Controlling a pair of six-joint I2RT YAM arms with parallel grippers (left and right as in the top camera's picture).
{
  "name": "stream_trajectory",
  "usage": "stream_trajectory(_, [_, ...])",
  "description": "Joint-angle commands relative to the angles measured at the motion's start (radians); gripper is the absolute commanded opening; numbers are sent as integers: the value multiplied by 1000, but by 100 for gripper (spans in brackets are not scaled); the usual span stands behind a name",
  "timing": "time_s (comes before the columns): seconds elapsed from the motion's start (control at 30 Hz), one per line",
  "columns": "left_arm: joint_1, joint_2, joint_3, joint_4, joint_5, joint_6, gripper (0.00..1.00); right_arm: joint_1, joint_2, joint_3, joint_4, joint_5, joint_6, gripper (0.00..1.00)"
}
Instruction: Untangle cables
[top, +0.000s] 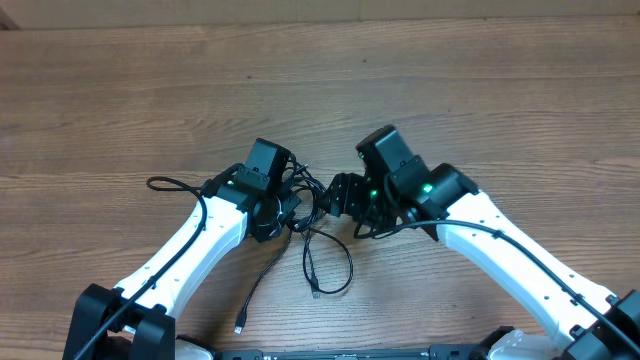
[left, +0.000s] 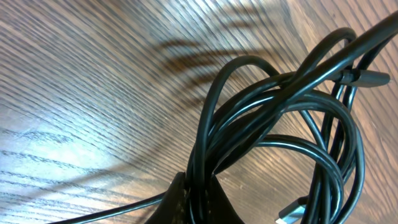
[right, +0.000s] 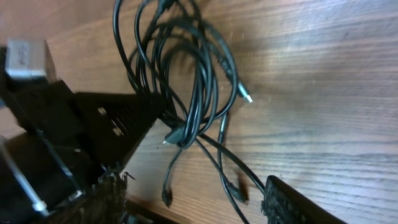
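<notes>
Thin black silver-plugged cables (top: 312, 222) (left: 267, 118) (right: 199, 81): lay bunched in loops midway on the brown wooden table (top: 450, 90).
Long axis: ran from the knot toward the robot's base, tail plugs pointing there.
Left gripper (top: 285, 212) (left: 196, 186): pressed together, pinched the bundle.
Right gripper (top: 345, 195) (right: 193, 182): stood spread wide, strands below its fingers.

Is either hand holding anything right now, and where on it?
The left hand is shut on the cables, pinching several bundled loops together. The right hand is open, holding nothing.

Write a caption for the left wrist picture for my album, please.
Looped black cables pinched in the shut left end effector, wooden table behind.
</notes>
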Motion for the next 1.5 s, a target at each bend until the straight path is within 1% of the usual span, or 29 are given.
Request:
stream_trajectory(0.0, [6, -37, 25, 1, 45, 74, 4, 16, 4, -35, 10, 18, 79, 60])
stream_trajectory(0.13, [17, -43, 25, 1, 62, 70, 4, 32, 5, -76, 15, 35, 89, 61])
stream_trajectory(0.23, [34, -43, 25, -3, 109, 40, 4, 48, 5, -103, 32, 32, 64, 67])
stream_trajectory(0.27, [49, -43, 25, -3, 167, 23, 4, 58, 5, -119, 71, 32, 36, 71])
stream_trajectory(0.37, [74, -43, 25, -3, 245, -15, 4, 70, 5, -152, 142, 29, 40, 75])
stream_trajectory(0.47, [99, -43, 25, -3, 293, -45, 4, 81, 7, -172, 179, 31, 45, 83])
stream_trajectory(0.53, [99, -43, 25, -3, 317, -49, 4, 82, 7, -173, 185, 36, 46, 86])
stream_trajectory(0.77, [99, -43, 25, -3, 404, -108, 4, 82, 7, -173, 202, 37, 46, 87])
stream_trajectory(0.93, [99, -43, 25, -1, 397, -127, 4, 82, 9, -173, 196, 36, 46, 88])
stream_trajectory(0.97, [99, -43, 25, -1, 394, -127, 4, 82, 9, -173, 193, 29, 47, 90])
stream_trajectory(1.13, [99, -43, 25, 1, 353, -133, 4, 82, 9, -173, 162, -22, 68, 91])
stream_trajectory(1.27, [99, -43, 25, 2, 350, -188, 4, 82, 9, -173, 125, -22, 68, 92])
stream_trajectory(1.47, [98, -43, 25, -2, 452, -163, 4, 82, 9, -172, 129, 39, 85, 92])
